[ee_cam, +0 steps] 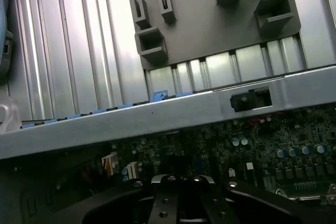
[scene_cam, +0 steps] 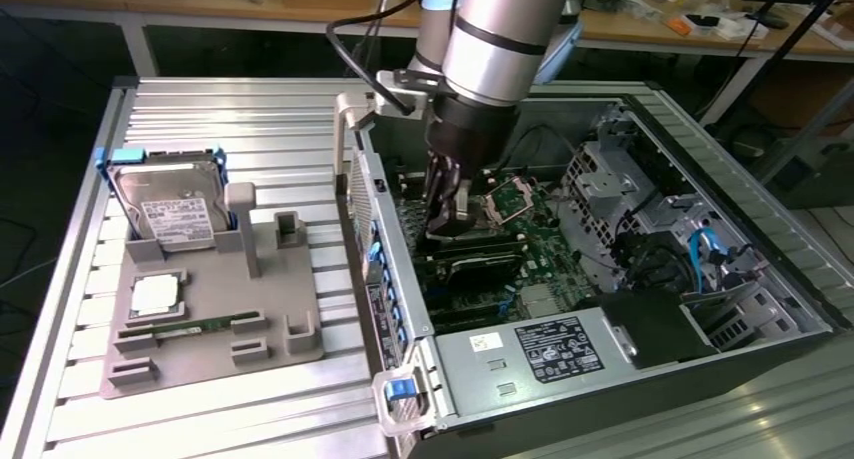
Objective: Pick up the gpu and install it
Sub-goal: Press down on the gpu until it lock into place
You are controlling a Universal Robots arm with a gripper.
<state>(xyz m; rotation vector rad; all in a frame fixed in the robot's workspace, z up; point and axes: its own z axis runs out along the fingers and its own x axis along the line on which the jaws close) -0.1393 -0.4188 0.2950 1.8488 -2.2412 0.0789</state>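
Reaching down into the open computer case (scene_cam: 641,309), the gripper (scene_cam: 451,219) stands over the motherboard (scene_cam: 527,234) with its fingers (scene_cam: 458,207) closed. The gpu (scene_cam: 467,262), a dark flat card, lies on the motherboard directly below the fingertips, apparently seated in its slot, though whether the fingers touch it cannot be told. In the wrist view the gripper (ee_cam: 181,198) hangs above the motherboard (ee_cam: 252,140), just inside the case wall (ee_cam: 157,116). Outside the case, a grey fixture tray (scene_cam: 200,329) carries a hard drive (scene_cam: 171,214) and a memory stick (scene_cam: 200,326).
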